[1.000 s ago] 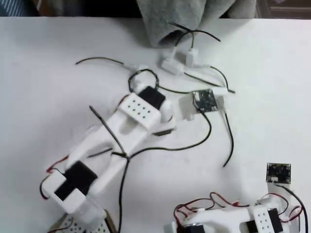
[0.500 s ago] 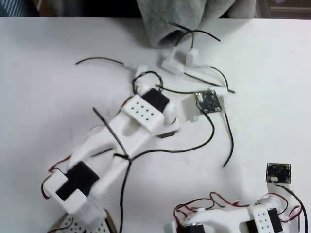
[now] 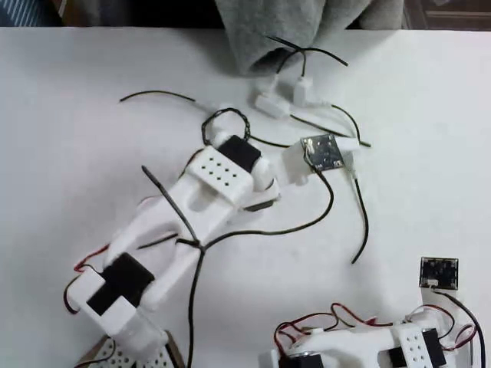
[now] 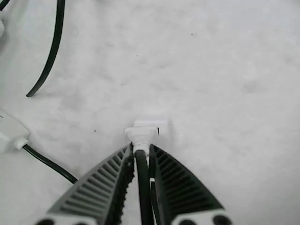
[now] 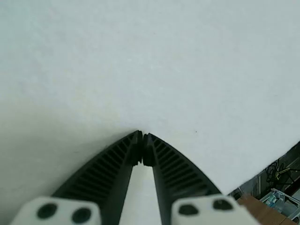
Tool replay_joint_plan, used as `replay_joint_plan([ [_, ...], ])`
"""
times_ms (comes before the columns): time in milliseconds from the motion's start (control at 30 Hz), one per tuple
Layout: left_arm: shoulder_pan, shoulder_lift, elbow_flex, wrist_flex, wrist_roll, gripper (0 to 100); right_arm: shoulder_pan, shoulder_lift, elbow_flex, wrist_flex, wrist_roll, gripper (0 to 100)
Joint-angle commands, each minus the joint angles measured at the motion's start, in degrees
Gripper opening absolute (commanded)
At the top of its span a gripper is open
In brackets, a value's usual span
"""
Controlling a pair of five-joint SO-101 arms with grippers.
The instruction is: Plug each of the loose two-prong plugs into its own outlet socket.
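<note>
The left pincer [image 4: 140, 149] is closed on a black cable [image 4: 142, 183], which passes between the two ribbed fingers. The white plug [image 4: 146, 130] sits at the end of this cable, just beyond the fingertips. The pincer therefore grips the cable directly behind the plug and not the plug body itself. The plug is very close to the white worktop [image 4: 225, 70]; I cannot tell if it touches it. A loose black cable [image 4: 52, 47] lies with its free end on the worktop, well apart from the held plug. A small white block [image 4: 8, 133] with its own dark lead lies to one side of the pincer.

In the high view the left arm [image 3: 173, 226] stretches from the 7 o'clock corner of the worktop toward the centre, and its wrist is bent down there. At about 1 o'clock from this wrist a first white connector [image 3: 270, 105] and a second white connector [image 3: 303, 92] lie side by side. They are near the edge of a grey cloth [image 3: 284, 31] at 12 o'clock, and black leads run away from them.

The right arm [image 3: 360, 346] lies at the 5 o'clock edge of the worktop, well apart from the plug. The right pincer [image 5: 142, 137] is closed with its fingertips pressed together, over bare worktop.
</note>
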Motion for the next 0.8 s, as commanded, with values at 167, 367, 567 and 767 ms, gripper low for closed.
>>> replay_joint_plan([
  [167, 1.45, -0.22, 0.88, -1.76, -0.79, 3, -0.4, 0.48, 0.7, 0.75, -0.62, 1.8],
  [367, 1.71, -0.31, 2.02, -2.55, -0.53, 3, -0.31, 0.48, 0.7, 0.75, -0.62, 1.8],
  [567, 3.12, -0.48, 1.93, -0.35, -0.44, 3, -0.48, 0.48, 0.7, 0.75, -0.62, 1.8],
  [767, 3.56, -0.57, 2.02, 0.35, -0.35, 2, -0.48, 0.48, 0.7, 0.75, -0.62, 1.8],
])
